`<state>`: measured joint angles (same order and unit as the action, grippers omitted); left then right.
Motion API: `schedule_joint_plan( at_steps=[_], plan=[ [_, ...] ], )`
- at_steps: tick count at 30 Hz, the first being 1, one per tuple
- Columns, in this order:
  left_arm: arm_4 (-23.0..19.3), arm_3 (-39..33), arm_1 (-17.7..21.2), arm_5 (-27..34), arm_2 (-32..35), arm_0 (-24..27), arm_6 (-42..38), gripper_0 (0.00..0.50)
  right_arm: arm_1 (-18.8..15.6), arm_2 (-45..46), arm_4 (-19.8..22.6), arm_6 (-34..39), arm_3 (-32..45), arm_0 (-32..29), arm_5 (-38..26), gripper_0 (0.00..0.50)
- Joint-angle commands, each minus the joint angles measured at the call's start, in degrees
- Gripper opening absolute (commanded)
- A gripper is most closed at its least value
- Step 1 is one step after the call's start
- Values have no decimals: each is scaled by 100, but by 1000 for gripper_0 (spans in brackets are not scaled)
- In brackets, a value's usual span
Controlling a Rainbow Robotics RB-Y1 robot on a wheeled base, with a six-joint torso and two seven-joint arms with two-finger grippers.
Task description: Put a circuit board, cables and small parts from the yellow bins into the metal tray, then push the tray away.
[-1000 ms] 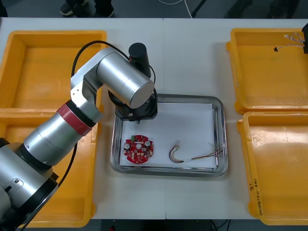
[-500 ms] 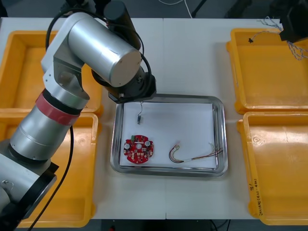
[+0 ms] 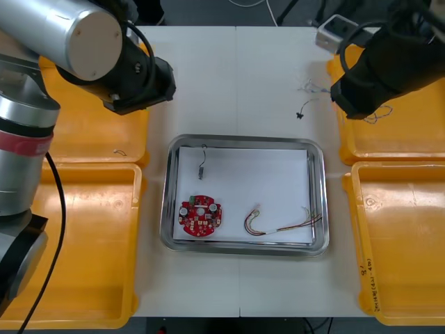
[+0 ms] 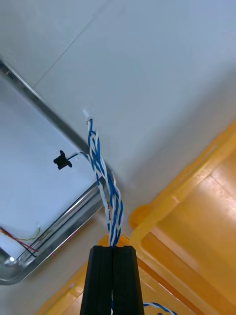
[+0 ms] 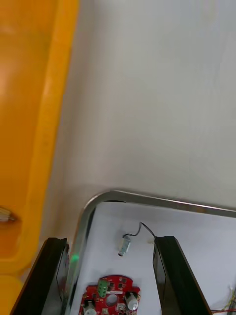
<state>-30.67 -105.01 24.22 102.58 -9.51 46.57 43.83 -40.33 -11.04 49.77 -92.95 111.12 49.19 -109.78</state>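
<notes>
Our right gripper (image 4: 113, 248) was pinched tight on the blue-white cable (image 4: 104, 187), which dangled over the table (image 3: 264, 76) beside the far right bin (image 3: 389, 149). Our left gripper (image 5: 110, 239) stood wide open, empty, above the tray's (image 3: 316, 149) far left corner. The board (image 3: 200, 216) lay in the tray.

The bins (image 3: 403, 278) are yellow. The tray (image 3: 243, 138) has a shiny silver rim and is white inside. The round circuit board (image 3: 201, 215) is red with little silver and green bits. The twisted cable (image 4: 105, 189) is blue and white, with a black bit at its end. The thin cable (image 3: 281, 229) is red and yellow. The fingers (image 4: 101, 280) are black. The tabletop (image 3: 236, 83) is white.
</notes>
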Motion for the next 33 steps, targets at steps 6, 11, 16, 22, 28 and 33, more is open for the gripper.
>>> schedule_joint_plan(
  at_steps=[6, 11, 16, 22, 28, 33],
  plan=[
    [-299, -28, 997, 43, 257, -16, 372, 500, -177, -1049, 288, 31, 173, -6, 9, 0],
    [-563, 235, 1295, 7, 248, 2, 512, 500, 16, -1445, 121, -153, 173, -6, 299, 0],
    [-704, 648, 1533, -10, 248, 19, 1119, 500, 429, -1612, -248, -839, -20, -6, 405, 0],
    [-765, 1097, 1629, -19, 248, 19, 1637, 500, 702, -1629, -301, -1419, -433, -15, 756, 0],
    [-818, 1852, 1506, -45, 240, 195, 1699, 500, 913, -1972, -652, -1718, -723, -15, 1170, 0],
    [-897, 2643, 1357, 25, 248, 502, 1699, 500, 904, -2324, -890, -1744, -811, -112, 1521, 0]
  ],
)
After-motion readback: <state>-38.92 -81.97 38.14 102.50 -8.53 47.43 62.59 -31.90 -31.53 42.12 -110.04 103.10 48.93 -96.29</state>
